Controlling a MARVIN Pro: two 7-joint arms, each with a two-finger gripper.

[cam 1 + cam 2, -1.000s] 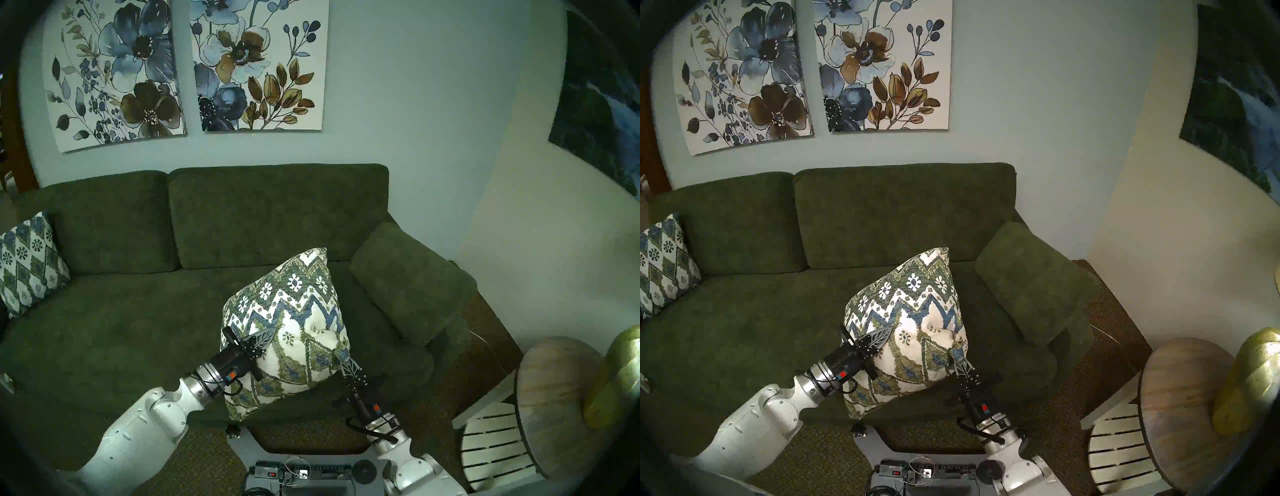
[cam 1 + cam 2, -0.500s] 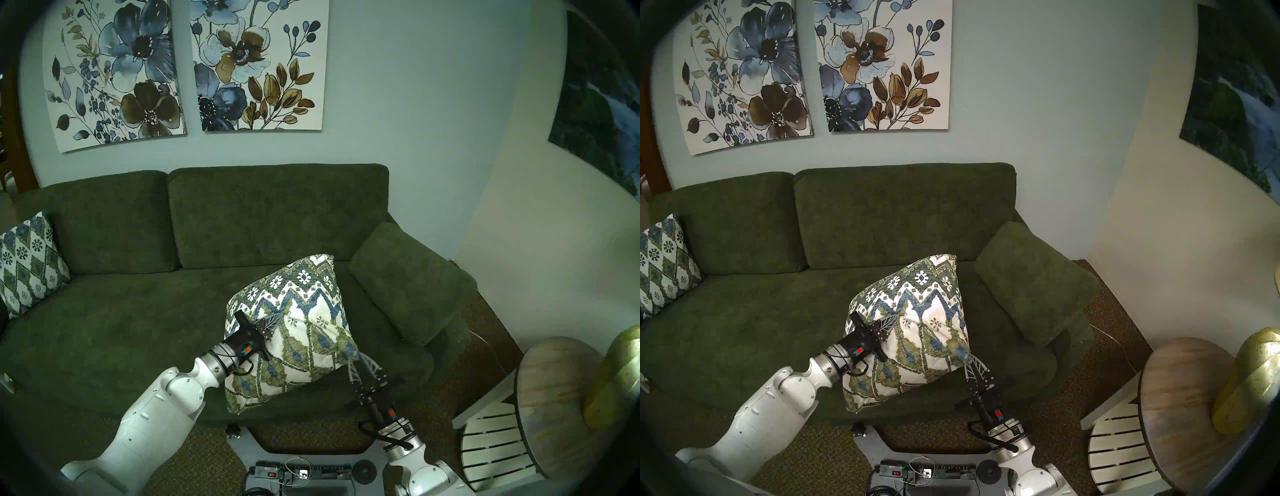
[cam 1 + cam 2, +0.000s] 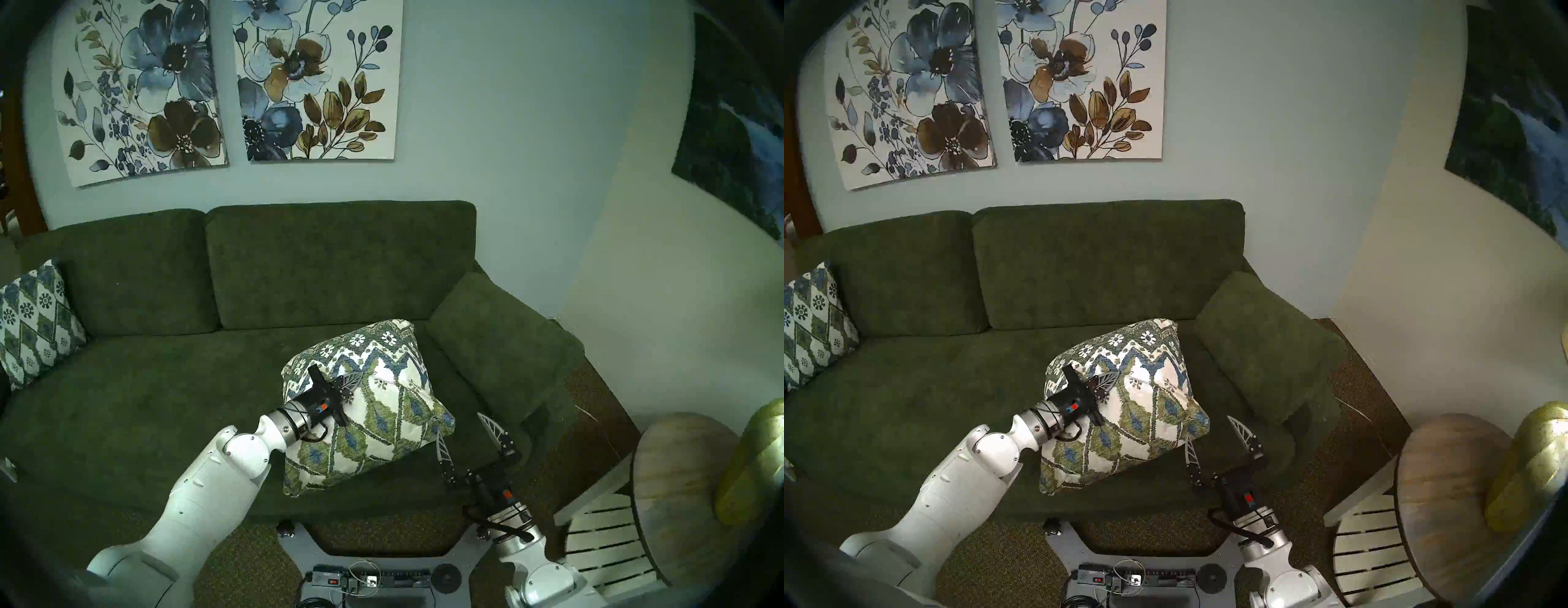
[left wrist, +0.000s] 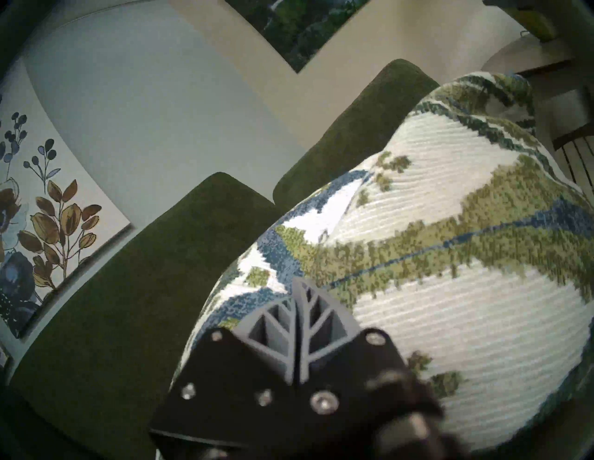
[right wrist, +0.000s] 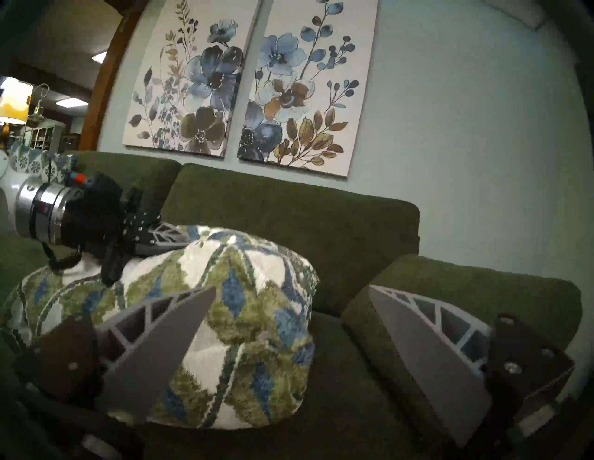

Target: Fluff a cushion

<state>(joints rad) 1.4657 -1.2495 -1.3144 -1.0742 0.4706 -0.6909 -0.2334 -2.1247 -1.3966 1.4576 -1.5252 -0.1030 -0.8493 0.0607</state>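
Left gripper (image 3: 355, 379) shut and empty against the cushion; right gripper (image 3: 464, 428) spread wide, empty.

L fingers together against the zigzag-pattern cushion (image 3: 373, 407) near its upper-left face; R jaws apart just beside its right corner, not touching as far as the wrist view shows. Cushion sits tilted on the green sofa (image 3: 148, 407) seat, near the armrest bolster (image 3: 500, 344). Looks plump, so prob. mid-fluff or near done; left: move L away, maybe a pat & prop upright.

Green sofa seat (image 3: 140, 407) carries 2 patterned cushions: the cushion (image 3: 382, 407) right-centre, diamond-lattice cushion (image 3: 36, 327) at left corner.
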